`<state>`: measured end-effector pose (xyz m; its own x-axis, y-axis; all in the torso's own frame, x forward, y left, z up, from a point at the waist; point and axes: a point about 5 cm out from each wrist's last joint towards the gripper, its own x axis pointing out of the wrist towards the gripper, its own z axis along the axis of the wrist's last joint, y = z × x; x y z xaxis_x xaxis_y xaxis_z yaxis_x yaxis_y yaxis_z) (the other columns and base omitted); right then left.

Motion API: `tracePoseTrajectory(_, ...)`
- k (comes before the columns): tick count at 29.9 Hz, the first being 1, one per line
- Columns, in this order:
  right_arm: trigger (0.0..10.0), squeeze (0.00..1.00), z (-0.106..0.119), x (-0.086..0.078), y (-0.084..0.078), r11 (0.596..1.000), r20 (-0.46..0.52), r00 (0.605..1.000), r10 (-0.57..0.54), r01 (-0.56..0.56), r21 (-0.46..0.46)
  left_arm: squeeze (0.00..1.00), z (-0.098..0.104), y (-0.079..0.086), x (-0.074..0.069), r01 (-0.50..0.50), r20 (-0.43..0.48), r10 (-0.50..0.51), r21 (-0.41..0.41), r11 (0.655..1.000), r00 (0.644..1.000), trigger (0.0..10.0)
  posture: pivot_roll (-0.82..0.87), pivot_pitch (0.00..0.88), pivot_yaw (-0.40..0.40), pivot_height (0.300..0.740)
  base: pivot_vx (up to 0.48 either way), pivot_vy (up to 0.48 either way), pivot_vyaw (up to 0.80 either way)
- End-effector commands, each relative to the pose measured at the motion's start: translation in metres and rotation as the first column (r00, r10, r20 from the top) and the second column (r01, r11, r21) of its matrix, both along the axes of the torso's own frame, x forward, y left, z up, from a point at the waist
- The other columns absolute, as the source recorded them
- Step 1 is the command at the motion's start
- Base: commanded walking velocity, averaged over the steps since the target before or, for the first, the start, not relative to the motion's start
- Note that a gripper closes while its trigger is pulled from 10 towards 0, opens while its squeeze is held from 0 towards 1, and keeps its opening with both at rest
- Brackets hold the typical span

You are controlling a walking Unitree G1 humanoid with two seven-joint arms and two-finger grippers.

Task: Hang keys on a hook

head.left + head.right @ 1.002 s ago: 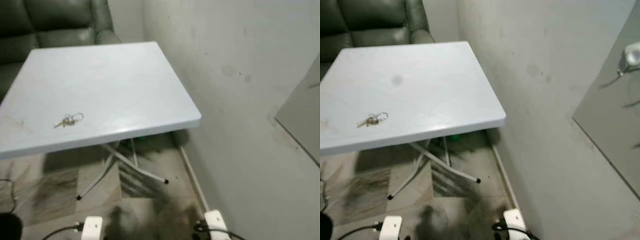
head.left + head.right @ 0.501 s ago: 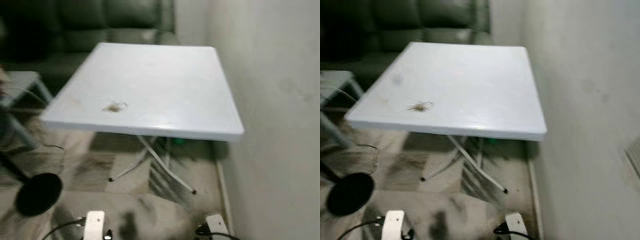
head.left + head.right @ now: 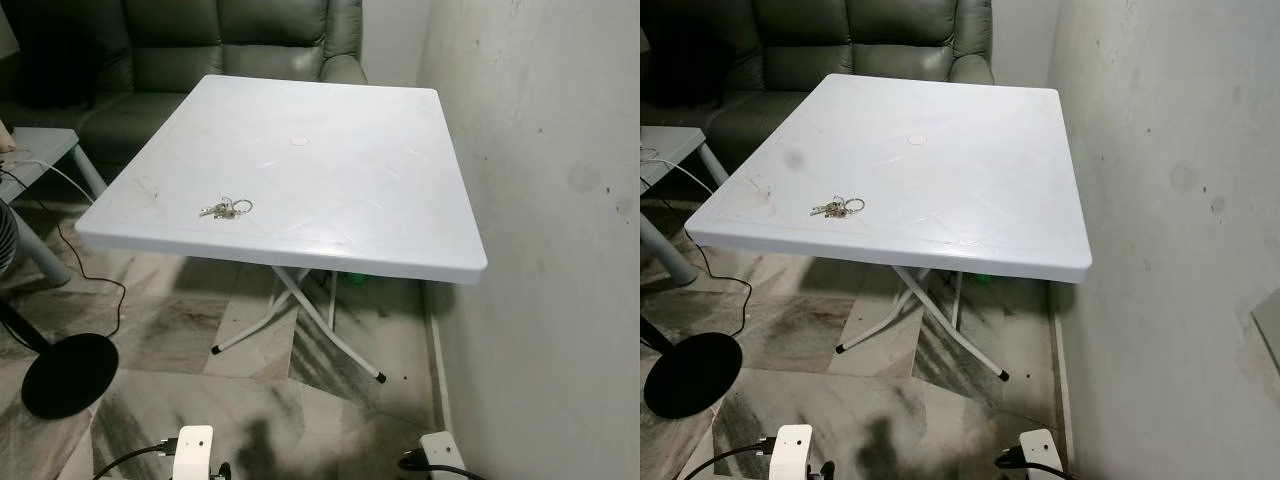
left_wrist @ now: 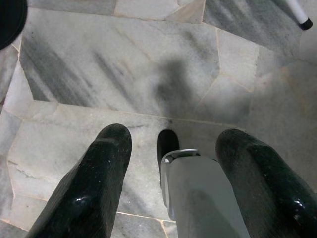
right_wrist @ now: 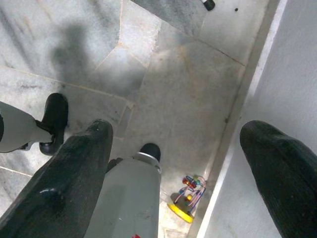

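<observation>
Keys (image 3: 225, 209): a small bunch on a ring, lying flat on the table near its front-left edge, at about 8 o'clock from the round mark in the tabletop's middle.
Handling: judge the bunch light, hard and loose. The metal will likely slide on the smooth plastic top, and the separate keys will swing and splay once lifted.
Hold point: take the ring, which lies at the 3 o'clock end of the bunch, or pinch across the gathered key heads just beside it. You keep the ring free for the hook if you pinch the heads. Expect a low, flat target; the fingertips must nearly touch the tabletop.
Table (image 3: 380, 210): white plastic folding table on crossed metal legs. Its right edge runs close along the wall (image 3: 560, 200); a green sofa (image 3: 240, 40) stands at 12 o'clock behind it.
Hook: cannot be told from these frames; locate it before you lift.
Left gripper (image 4: 173, 178): hangs low over the marble floor (image 4: 124, 69), pointing down. Jaws spread wide, holding nothing.
Right gripper (image 5: 178, 168): also hangs low, next to the skirting by the wall. Jaws spread wide, holding nothing.
Hazards: a black fan base (image 3: 68, 373) and a trailing cable (image 3: 60, 235) lie on the floor at 8 o'clock from the table. Keep your feet away from both on approach.
</observation>
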<state>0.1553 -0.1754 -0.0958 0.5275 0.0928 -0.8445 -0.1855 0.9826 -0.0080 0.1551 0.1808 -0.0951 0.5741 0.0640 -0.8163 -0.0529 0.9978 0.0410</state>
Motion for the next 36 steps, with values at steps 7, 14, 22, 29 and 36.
tracePoseTrajectory(7, 10.0, 0.0, 0.0004, 0.0011, 0.0012, 1.0, 0.002, 1.0, 0.003, -0.003, 0.007, 0.0, -0.0015, 0.0026, -0.004, -0.001, -0.016, 0.001, -0.006, 1.0, 1.0, 10.0, -0.07, 0.0, -0.004, 0.74, 0.0, 0.206, 0.0)
tracePoseTrajectory(14, 10.0, 0.0, 0.0002, 0.0004, 0.0002, 1.0, 0.001, 1.0, 0.008, -0.008, 0.0, 0.0, -0.0018, 0.0015, -0.0047, 0.004, -0.018, -0.004, -0.007, 1.0, 1.0, 10.0, -0.08, 0.0, -0.009, 0.74, 0.0, 0.48, 0.0)
tracePoseTrajectory(22, 10.0, 0.0, 0.0, -0.0004, -0.0007, 1.0, -0.001, 1.0, 0.016, -0.016, -0.008, 0.0, -0.0023, -0.0004, -0.0053, 0.007, -0.019, -0.008, -0.011, 1.0, 1.0, 10.0, -0.08, 0.0, -0.01, 0.74, 0.0, 0.48, 0.0)
tracePoseTrajectory(29, 10.0, 0.0, -0.0002, -0.0006, -0.0005, 1.0, -0.002, 1.0, 0.02, -0.02, -0.01, 0.0, -0.0023, -0.0004, -0.0054, 0.006, -0.02, -0.006, -0.011, 1.0, 1.0, 10.0, -0.08, 0.0, -0.011, 0.74, 0.0, 0.48, 0.0)
tracePoseTrajectory(36, 10.0, 0.0, -0.0003, -0.0011, -0.0003, 1.0, -0.002, 1.0, 0.021, -0.021, -0.01, 0.0, -0.0024, 0.0007, -0.0059, 0.003, -0.021, -0.003, -0.007, 1.0, 1.0, 10.0, -0.08, 0.0, -0.013, 0.74, 0.0, 0.48, 0.0)
